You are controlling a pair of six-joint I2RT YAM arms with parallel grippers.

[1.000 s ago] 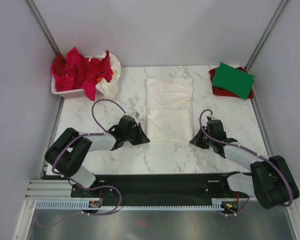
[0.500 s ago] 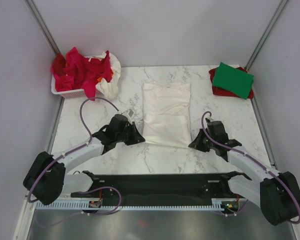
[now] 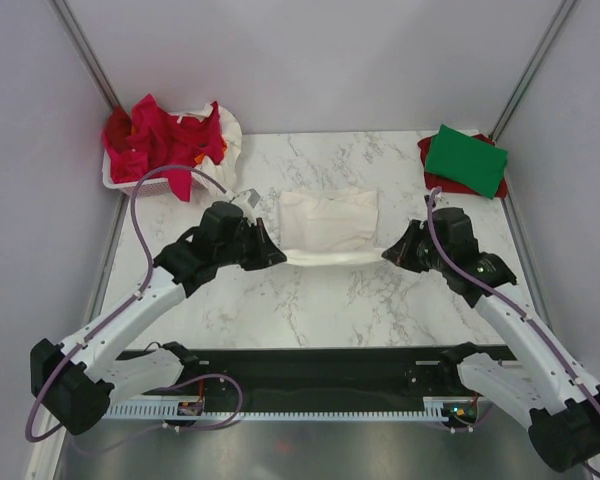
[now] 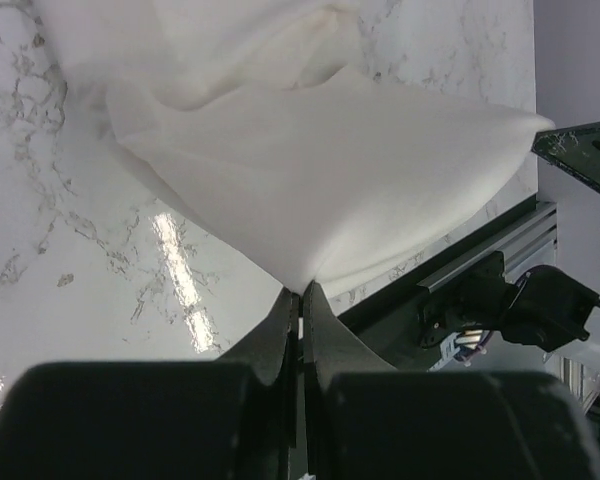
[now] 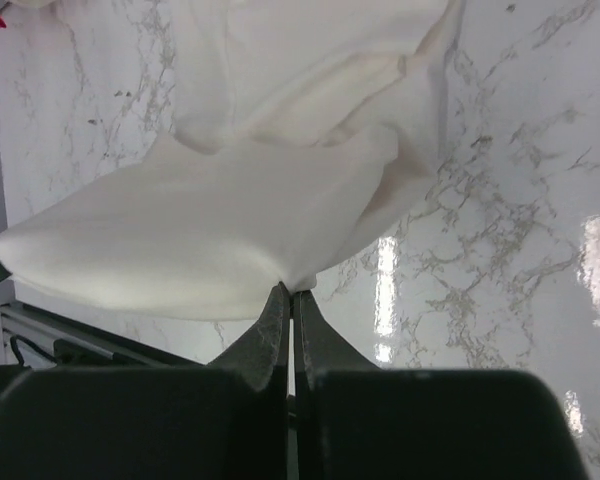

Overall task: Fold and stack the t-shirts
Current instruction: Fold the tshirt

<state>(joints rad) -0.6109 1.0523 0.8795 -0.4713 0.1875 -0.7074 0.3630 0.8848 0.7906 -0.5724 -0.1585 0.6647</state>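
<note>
Pincers are both clamped on cloth: the left pincer (image 4: 300, 296) grips the near left corner of the white t-shirt (image 3: 328, 218), and the right pincer (image 5: 291, 291) grips its near right corner. The near edge is stretched between them, above the bench (image 3: 330, 300). Farther off, a folded green t-shirt (image 3: 466, 160) lies on a red t-shirt (image 3: 436, 181) at the far right, and crumpled tees (image 3: 165, 140) fill the white basket (image 3: 140, 186) at the far left.

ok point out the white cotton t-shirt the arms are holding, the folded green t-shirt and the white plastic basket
white cotton t-shirt (image 3: 328, 218), top view, middle of the folded panel
folded green t-shirt (image 3: 465, 160), top view, centre of its top face
white plastic basket (image 3: 138, 186), top view, its near wall
</note>
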